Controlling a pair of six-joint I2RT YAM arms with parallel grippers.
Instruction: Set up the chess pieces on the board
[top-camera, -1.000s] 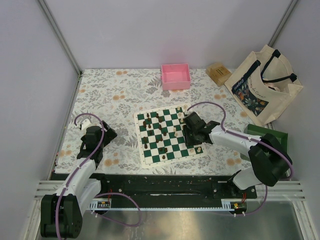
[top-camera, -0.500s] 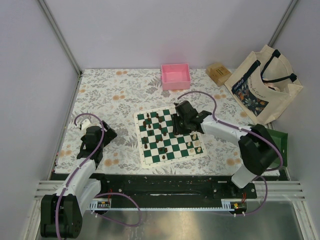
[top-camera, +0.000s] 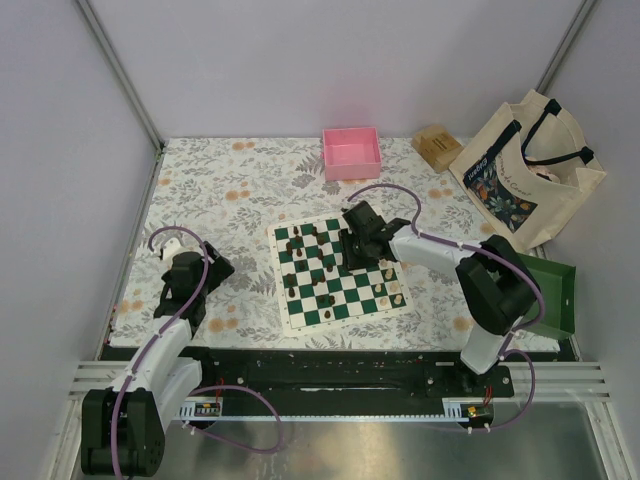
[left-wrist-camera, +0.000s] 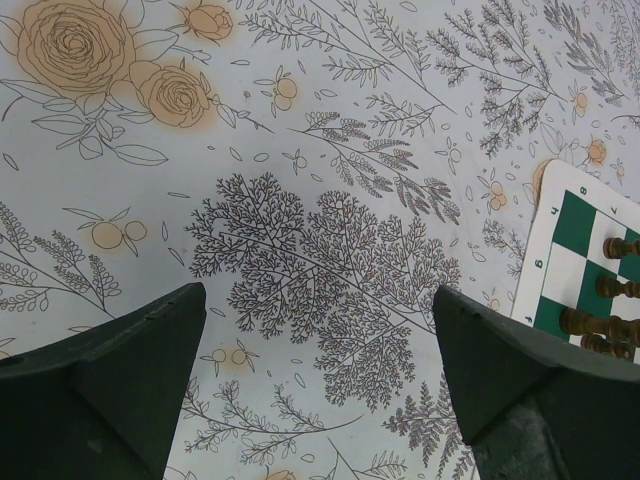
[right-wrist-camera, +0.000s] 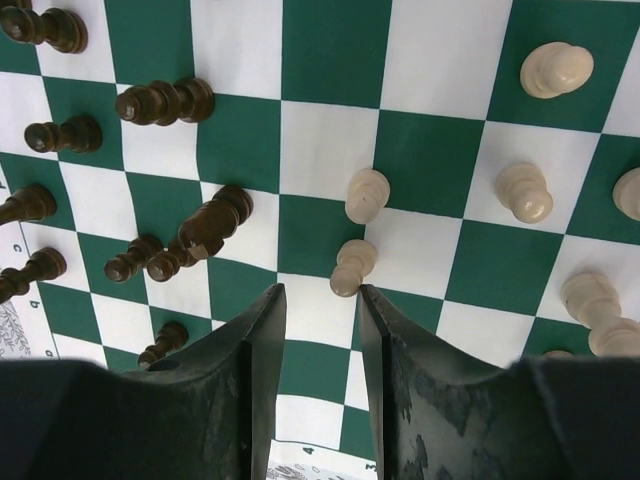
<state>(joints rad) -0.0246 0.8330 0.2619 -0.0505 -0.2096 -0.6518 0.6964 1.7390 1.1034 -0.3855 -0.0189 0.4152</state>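
Cloth (top-camera: 220, 195): white, printed with grey sprigs and orange roses, covering the whole table; the print is sharp in the left wrist view (left-wrist-camera: 330, 250).
Pink tray (top-camera: 351, 153): at 12 o'clock, square, near the back wall.
Small brown box (top-camera: 437, 147): at 1 o'clock, well right of the pink tray, just beside the bag.
Tote bag (top-camera: 520, 180): at 2 o'clock, cream canvas, dark handles, dark flowered panel with lettering, mouth open; contents unclear.
Green tray (top-camera: 553, 290): at 4 o'clock, tilted at the table's right edge, partly hidden.
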